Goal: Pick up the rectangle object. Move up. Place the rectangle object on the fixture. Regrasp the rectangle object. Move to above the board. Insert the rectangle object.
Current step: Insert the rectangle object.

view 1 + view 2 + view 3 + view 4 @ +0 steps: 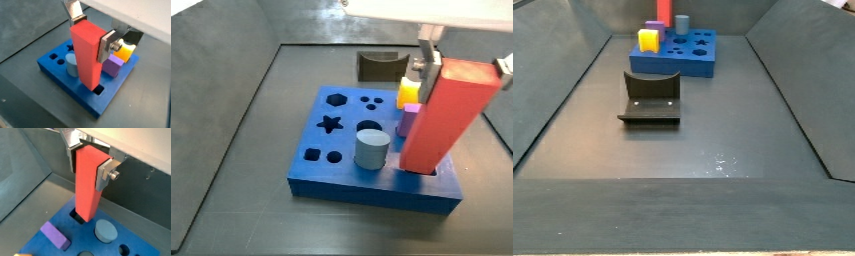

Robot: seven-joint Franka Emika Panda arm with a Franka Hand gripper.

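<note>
while pinching upright rectangle object [87, 52], tool [89, 31] hangs above board [63, 80] corner hole.

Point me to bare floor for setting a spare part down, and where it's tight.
Free: wide floor in front of the fixture, toward the near edge. Crowded: the board, where the tool holds the rectangle object beside the grey cylinder.

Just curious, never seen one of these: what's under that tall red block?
The gripper holds the rectangle object upright, its lower end at a square hole in the board. A dark sliver of hole shows beside it; the block covers the rest.
</note>
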